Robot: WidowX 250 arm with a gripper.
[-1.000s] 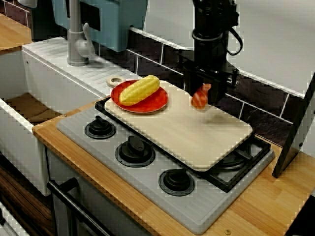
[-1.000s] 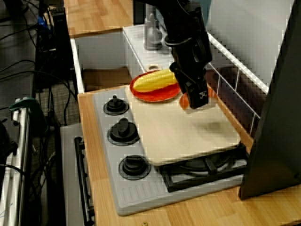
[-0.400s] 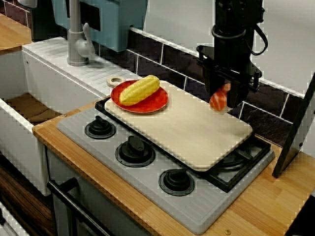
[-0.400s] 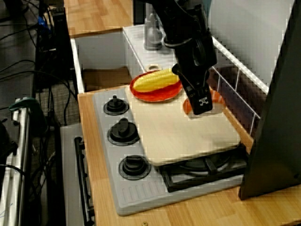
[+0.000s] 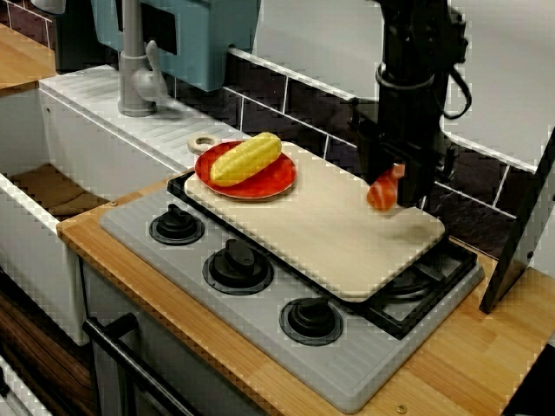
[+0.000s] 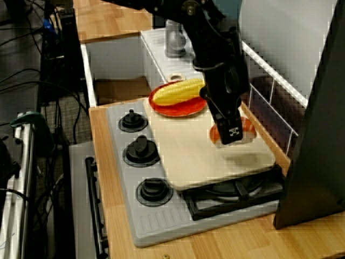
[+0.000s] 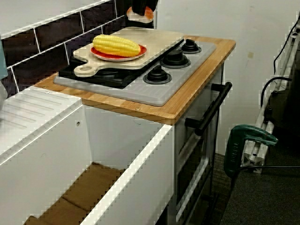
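Though half-hidden, sushi (image 5: 382,192) in hand (image 5: 396,196)

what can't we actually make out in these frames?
1. Front view: gripper fingertips, too dark to separate from the orange food piece.
2. Side view: most of the orange food piece, covered by the gripper. Whether it touches the cutting board is unclear here.
3. View from the sink end: the gripper, cut off by the top edge.
4. Front view: small ring behind the plate, too small to identify.
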